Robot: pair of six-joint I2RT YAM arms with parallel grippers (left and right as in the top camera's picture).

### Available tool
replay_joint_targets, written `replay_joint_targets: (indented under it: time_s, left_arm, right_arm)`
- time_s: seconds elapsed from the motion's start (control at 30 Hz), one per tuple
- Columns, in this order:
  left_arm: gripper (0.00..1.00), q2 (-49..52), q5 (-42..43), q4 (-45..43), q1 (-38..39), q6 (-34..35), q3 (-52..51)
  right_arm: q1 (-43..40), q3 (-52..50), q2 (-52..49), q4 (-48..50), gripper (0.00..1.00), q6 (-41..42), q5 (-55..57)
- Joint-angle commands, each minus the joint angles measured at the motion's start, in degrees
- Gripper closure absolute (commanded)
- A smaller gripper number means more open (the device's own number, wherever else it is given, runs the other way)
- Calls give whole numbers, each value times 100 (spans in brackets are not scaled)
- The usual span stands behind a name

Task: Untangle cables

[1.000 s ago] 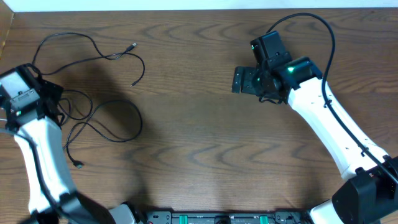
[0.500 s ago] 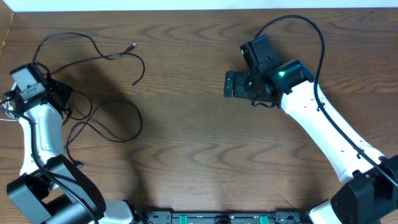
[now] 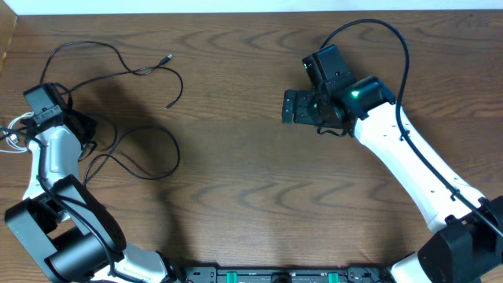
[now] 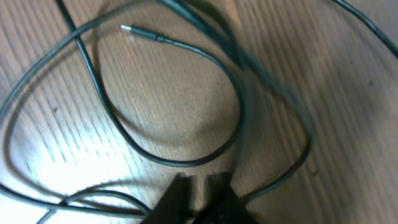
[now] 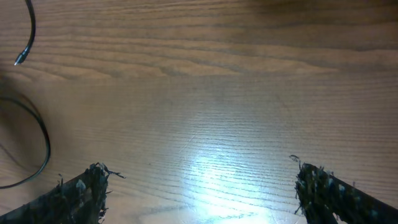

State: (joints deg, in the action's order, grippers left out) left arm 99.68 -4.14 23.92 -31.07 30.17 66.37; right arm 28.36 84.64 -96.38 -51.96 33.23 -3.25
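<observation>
Counter (image 3: 251, 196): dark wood grain, both arms working over it. Right arm (image 3: 409, 157) reaches in from the counter's near right corner toward its far middle, wrist level. Left arm (image 3: 51, 157) stands at the counter's left edge, folded up steeply, wrist turned in toward the counter's middle. Right hand (image 3: 302, 106) hangs over bare wood, fingers spread wide, nothing between them and nothing touched; its wrist view shows both fingertips (image 5: 93, 186) well apart above the grain. Left hand (image 4: 199, 199) is low over the counter's left part, fingers closed together. A black strand runs up to the fingertips from either side; cannot tell whether it is pinched or only passing underneath. Black cables (image 3: 178, 154) lie in loose, overlapping loops across the counter's left third, one loop curving just ahead of the left hand. White cable (image 3: 11, 134) sits in small loops at the counter's left edge, beside the left wrist. One plug end (image 3: 168, 58) rests toward the counter's far left.
</observation>
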Motion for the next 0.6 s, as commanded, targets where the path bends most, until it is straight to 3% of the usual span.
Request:
replay_joint_targets:
  time_s: [0.0,0.17,0.47,0.57]
  left_arm:
    - [92,-31,11,160,-15,-17,52]
    - [93,-109,9,660,-24,-7,52]
    - [93,-741,-13,1233,-103,1054,52]
    - [93,-931,-11,1244,-101,1062,52]
  right_arm:
    - [31,-2,-33,35,5,-70,9]
    - [35,-2,-33,35,5,-72,9]
    - [63,-2,-33,24,5,-74,7]
    - [61,-2,-33,11,5,-74,7]
